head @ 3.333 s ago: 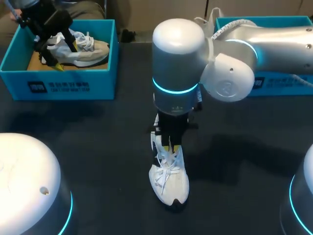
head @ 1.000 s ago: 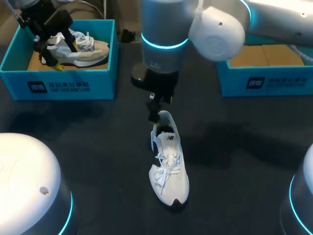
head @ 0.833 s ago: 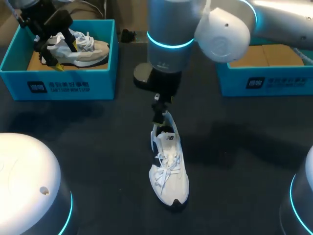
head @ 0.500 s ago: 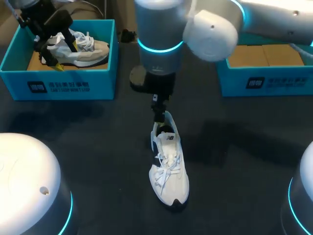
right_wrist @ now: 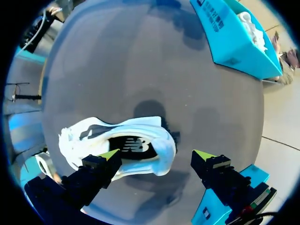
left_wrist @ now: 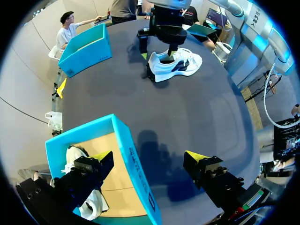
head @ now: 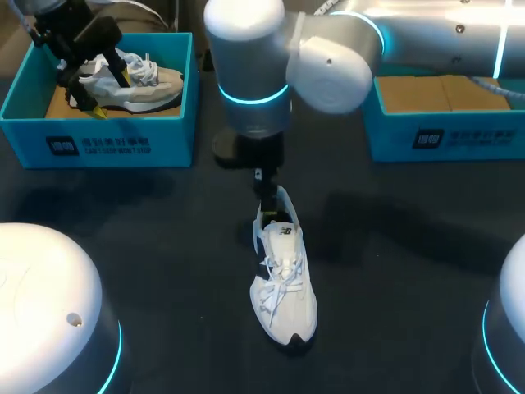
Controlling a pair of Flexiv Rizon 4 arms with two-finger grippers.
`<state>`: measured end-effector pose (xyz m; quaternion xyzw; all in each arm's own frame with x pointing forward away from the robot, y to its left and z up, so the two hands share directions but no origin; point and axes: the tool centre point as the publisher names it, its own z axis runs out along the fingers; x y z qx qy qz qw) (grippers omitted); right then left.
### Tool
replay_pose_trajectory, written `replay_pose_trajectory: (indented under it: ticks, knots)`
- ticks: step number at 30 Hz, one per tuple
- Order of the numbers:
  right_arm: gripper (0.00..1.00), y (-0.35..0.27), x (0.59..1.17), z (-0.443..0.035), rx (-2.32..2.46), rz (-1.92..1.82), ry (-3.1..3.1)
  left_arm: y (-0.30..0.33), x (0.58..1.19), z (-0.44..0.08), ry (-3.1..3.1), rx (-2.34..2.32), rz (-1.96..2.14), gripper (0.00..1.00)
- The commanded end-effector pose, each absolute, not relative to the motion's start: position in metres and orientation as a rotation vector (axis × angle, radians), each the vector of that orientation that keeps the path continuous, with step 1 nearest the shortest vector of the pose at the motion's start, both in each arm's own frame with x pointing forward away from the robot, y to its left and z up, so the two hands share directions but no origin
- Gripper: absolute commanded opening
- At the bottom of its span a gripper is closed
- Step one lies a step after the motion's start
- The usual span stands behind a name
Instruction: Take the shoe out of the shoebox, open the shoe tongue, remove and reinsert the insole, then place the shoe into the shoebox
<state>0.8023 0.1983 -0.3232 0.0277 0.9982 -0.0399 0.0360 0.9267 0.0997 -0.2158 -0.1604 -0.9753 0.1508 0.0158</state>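
Right wrist view: right fingers (right_wrist: 96, 169) wide over rounded white shoe (right_wrist: 140, 129); left fingers (left_wrist: 208, 169) wide too.

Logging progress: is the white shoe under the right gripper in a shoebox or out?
Out: the white shoe stands upright on the dark table, no box around it.

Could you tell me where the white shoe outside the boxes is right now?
In the head view, the white shoe lies on the table near its middle, heel under the right gripper, nearer the camera than the left shoebox and the right shoebox.
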Motion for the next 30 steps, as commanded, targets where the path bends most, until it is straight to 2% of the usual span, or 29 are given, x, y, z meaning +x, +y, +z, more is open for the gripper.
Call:
replay_pose_trajectory:
  ticks: [1, 29, 30]
  knots:
    - [1.0, 0.191, 0.805, -0.332, 0.031, -0.104, 3.049, 0.1, 0.926, -0.215, -3.034, -0.5, 0.465, 1.0]
    - [1.0, 0.189, 0.831, -0.386, -0.025, -0.025, 3.078, 0.1, 0.926, -0.215, -3.034, -0.5, 0.465, 1.0]
    - [0.96, 0.189, 0.831, -0.386, -0.024, -0.025, 3.079, 0.1, 0.926, -0.215, -3.034, -0.5, 0.465, 1.0]
